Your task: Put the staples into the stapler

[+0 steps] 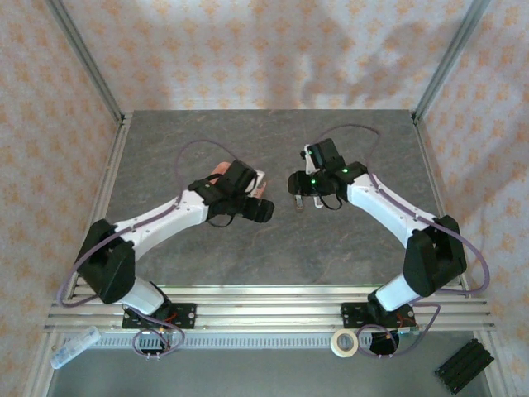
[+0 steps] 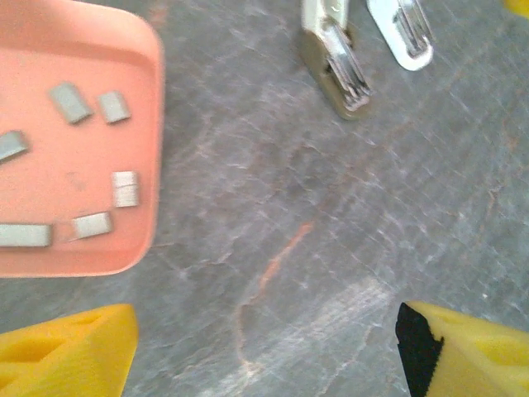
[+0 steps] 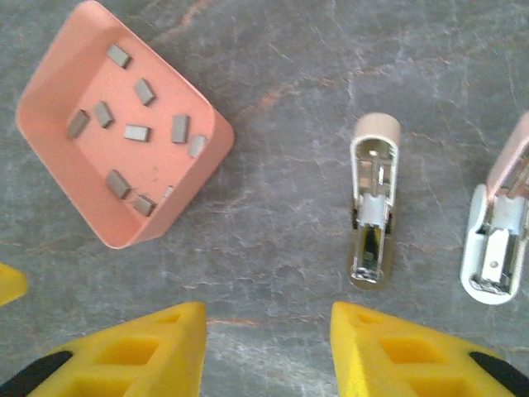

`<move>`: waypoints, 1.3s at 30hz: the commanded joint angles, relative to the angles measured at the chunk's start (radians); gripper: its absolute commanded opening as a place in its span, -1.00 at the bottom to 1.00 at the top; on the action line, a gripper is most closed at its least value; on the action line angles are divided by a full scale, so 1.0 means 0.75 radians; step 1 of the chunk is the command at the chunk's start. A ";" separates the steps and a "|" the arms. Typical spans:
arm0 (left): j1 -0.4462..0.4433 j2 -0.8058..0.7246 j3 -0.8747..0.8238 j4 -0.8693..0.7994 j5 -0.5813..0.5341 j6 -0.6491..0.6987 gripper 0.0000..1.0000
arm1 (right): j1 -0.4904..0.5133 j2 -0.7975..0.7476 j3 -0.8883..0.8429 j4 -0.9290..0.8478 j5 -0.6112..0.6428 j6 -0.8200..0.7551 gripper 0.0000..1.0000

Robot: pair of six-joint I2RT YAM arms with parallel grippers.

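The salmon-pink tray (image 3: 198, 178) lies on the grey table with several small grey staples (image 3: 136, 132) loose inside. The stapler (image 3: 374, 207) lies opened to the tray's right, its metal magazine facing up and a second, white-and-pink stapler (image 3: 496, 240) alongside. My right gripper (image 3: 269, 356) is open above bare table just short of the magazine, nothing between its yellow fingers. My left gripper (image 2: 264, 356) is open over bare table, with the tray (image 2: 50, 50) and its staples (image 2: 70, 103) at upper left and the stapler (image 2: 335, 70) ahead. From above, both grippers (image 1: 263, 211) (image 1: 304, 192) meet near the stapler (image 1: 297, 201).
The left arm covers much of the tray (image 1: 219, 169) from above. Metal frame posts rise at the table's back corners. On the near rail lie a tape roll (image 1: 345, 342) and a clear plastic piece (image 1: 74, 346); a black block lies off the rail.
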State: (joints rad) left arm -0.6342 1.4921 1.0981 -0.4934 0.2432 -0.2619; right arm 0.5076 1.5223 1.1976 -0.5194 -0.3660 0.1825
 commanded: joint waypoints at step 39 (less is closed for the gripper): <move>0.615 -0.686 -0.922 0.576 -0.300 -0.265 0.88 | 0.353 1.275 1.517 -0.750 0.403 -0.009 -0.20</move>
State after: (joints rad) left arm -0.1822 0.9703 0.4164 -0.1001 0.0212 -0.4530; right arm 0.7799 2.4504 2.2848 -1.0409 -0.1181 0.1387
